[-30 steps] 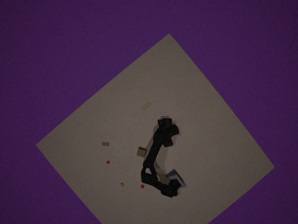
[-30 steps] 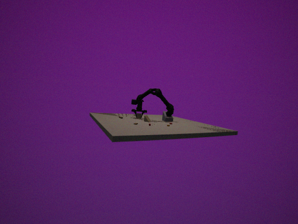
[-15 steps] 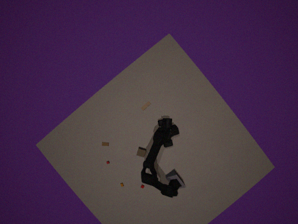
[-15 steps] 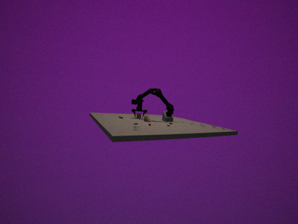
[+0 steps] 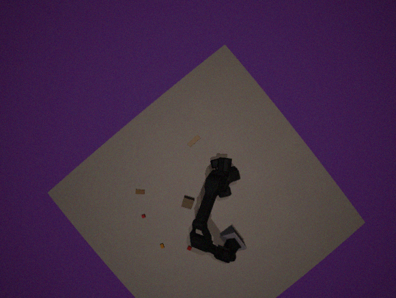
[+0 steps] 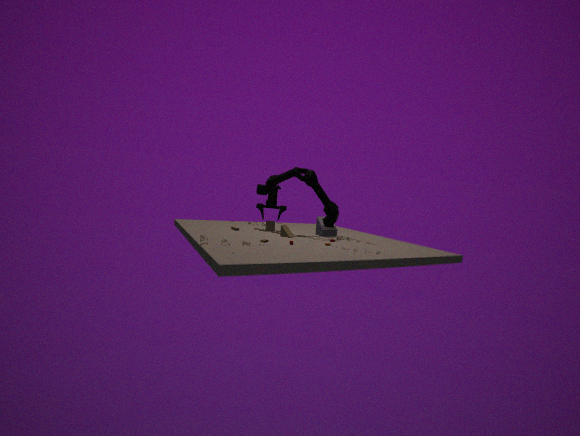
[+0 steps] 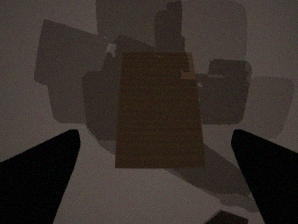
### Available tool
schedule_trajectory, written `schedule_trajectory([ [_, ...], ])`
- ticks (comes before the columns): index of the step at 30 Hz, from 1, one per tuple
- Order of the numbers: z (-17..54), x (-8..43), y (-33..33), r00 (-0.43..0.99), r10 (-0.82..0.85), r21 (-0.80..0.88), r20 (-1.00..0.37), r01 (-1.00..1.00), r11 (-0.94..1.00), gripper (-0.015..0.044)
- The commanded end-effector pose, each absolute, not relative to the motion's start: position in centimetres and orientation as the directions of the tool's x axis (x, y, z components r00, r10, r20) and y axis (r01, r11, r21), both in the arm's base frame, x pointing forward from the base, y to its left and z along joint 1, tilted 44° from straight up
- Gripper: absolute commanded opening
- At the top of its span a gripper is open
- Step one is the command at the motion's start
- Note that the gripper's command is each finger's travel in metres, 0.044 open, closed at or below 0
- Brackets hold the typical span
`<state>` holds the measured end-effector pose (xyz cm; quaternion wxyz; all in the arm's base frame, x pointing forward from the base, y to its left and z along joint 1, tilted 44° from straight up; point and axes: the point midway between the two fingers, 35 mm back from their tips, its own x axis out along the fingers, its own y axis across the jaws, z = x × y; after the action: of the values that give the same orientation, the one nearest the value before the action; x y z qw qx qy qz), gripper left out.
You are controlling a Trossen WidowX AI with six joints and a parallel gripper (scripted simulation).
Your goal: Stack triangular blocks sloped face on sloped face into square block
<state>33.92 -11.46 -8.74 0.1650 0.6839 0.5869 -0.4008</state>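
Black parallel-jaw gripper [image 6: 271, 212] spread wide, empty, above one tan triangular block [image 7: 158, 110] on grey surface [image 5: 273, 171]; second tan wedge [image 5: 188, 201] lies apart. Two small red cubes [image 5: 143, 216], one yellow [image 5: 162, 245].

The arm [image 5: 211, 201] hides one triangular block [image 6: 270, 225] from the top view.

The gripper [image 6: 271, 212] hangs spread wide above one triangular block [image 6: 270, 225], fingers apart from its sides. The other triangular block [image 6: 286, 230] sits just beside, toward the arm's base [image 6: 325, 228]. Small cubes [image 5: 143, 216] dot the table [image 5: 273, 178] toward its left corner.
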Motion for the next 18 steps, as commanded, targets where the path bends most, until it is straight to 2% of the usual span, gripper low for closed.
schedule_trajectory([
  [1,-8.2,34.3,-10.3,-0.095,0.598,-0.285,-0.796,0.93,-0.231,0.044],
  [5,-6.2,35.4,-7.5,-0.265,0.307,-0.338,-0.914,0.916,-0.215,0.044],
  [8,-3.9,36.5,-5.5,-0.295,0.049,-0.298,-0.954,0.925,-0.234,0.044],
  [10,-2.7,37.1,-4.6,-0.282,-0.064,-0.259,-0.957,0.935,-0.242,0.044],
  [18,-2.5,37.1,-4.4,-0.279,-0.079,-0.253,-0.957,0.937,-0.242,0.044],
])
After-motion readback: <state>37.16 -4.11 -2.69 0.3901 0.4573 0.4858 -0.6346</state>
